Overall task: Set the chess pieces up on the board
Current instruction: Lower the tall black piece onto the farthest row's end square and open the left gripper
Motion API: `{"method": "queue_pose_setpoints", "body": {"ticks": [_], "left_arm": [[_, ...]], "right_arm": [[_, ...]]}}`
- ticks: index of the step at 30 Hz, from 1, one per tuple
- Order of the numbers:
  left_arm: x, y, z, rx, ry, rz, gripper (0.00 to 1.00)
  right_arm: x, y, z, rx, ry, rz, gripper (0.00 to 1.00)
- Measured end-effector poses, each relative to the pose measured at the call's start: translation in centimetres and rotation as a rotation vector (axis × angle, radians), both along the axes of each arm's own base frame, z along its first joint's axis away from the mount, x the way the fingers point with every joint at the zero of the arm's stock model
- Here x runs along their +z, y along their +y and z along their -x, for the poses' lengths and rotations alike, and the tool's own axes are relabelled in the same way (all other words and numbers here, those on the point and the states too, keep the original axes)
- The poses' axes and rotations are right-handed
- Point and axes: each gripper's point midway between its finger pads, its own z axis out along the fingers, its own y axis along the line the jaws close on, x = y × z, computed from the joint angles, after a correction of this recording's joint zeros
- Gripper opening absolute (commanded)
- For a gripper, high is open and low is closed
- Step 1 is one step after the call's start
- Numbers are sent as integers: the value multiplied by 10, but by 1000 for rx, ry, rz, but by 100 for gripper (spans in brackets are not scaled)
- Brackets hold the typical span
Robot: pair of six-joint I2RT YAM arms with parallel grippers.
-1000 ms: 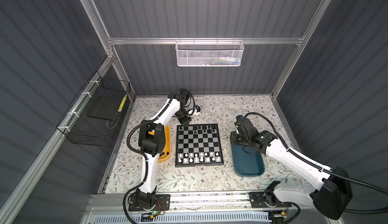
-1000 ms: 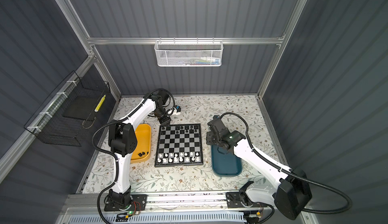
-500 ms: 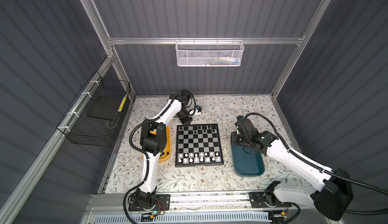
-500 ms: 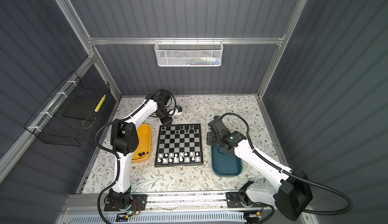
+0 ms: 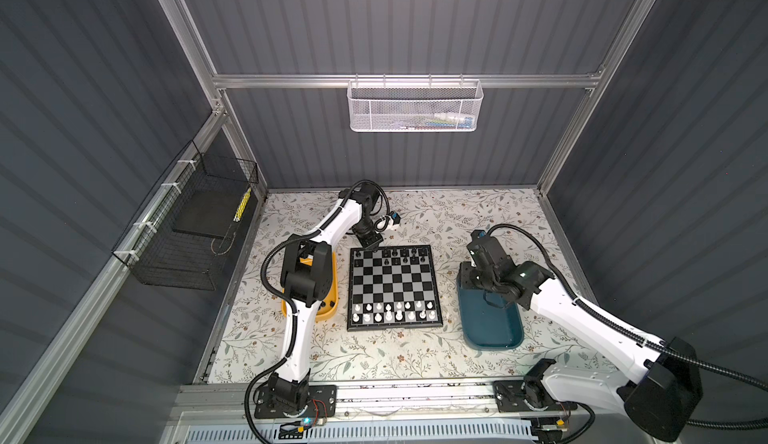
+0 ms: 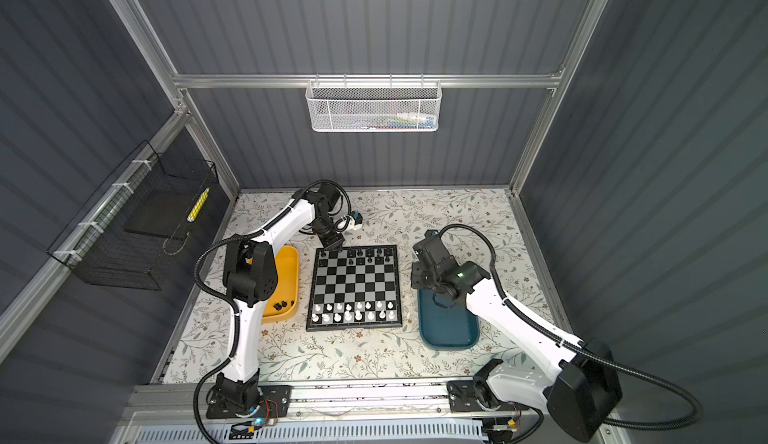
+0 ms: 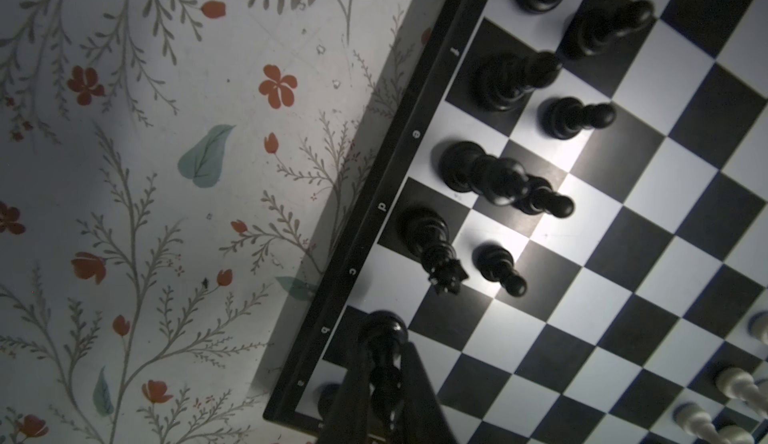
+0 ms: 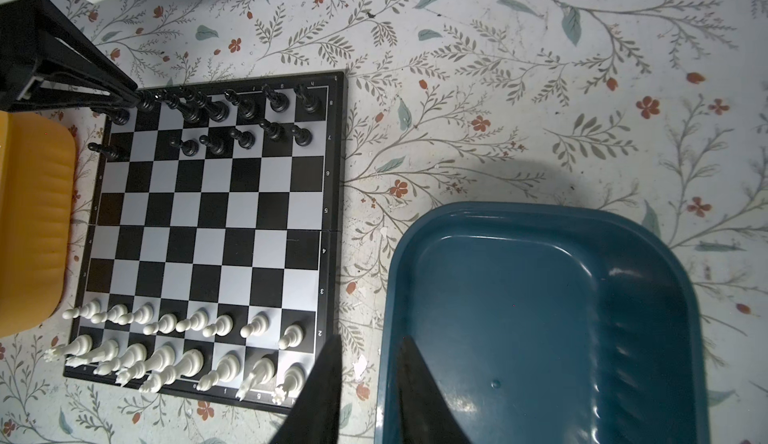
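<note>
Two rows of white plastic chessmen (image 5: 388, 307) fill the near side of the black-and-silver chequered chessboard (image 5: 392, 279) in both top views; the left fingers (image 5: 371, 246) hang over its far left corner. Left wrist view: they pinch a black plastic chessman (image 7: 382, 338) upright at the b-file back square; seat it centred, then part narrowly. Right wrist view: right fingers (image 8: 324, 379), slightly apart and empty, by the teal plastic tray (image 8: 498, 213).

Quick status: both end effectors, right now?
Left end effector: closed on a black chess piece.
Right end effector: slightly open, holding nothing.
</note>
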Motion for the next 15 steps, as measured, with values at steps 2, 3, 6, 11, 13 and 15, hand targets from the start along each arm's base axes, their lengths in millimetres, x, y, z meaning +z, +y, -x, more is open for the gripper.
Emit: {"method": "queue_pose_setpoints", "body": {"ticks": [2, 3, 6, 11, 13, 15], "left_arm": [[0, -1, -1, -1, -3, 1, 16], [0, -1, 0, -2, -3, 1, 16], [-1, -2, 0, -6, -3, -3, 17], [-7, -5, 3, -14, 9, -12, 17], [-9, -6, 3, -16, 12, -14, 17], [-10, -7, 4, -18, 14, -16, 17]], "right_arm": [[0, 0, 0, 0, 0, 0, 27], [0, 0, 0, 0, 1, 0, 27], [-2, -1, 1, 0, 4, 3, 27], [-4, -1, 2, 0, 8, 5, 27], [-5, -1, 2, 0, 10, 7, 27], [-5, -1, 2, 0, 10, 7, 27]]}}
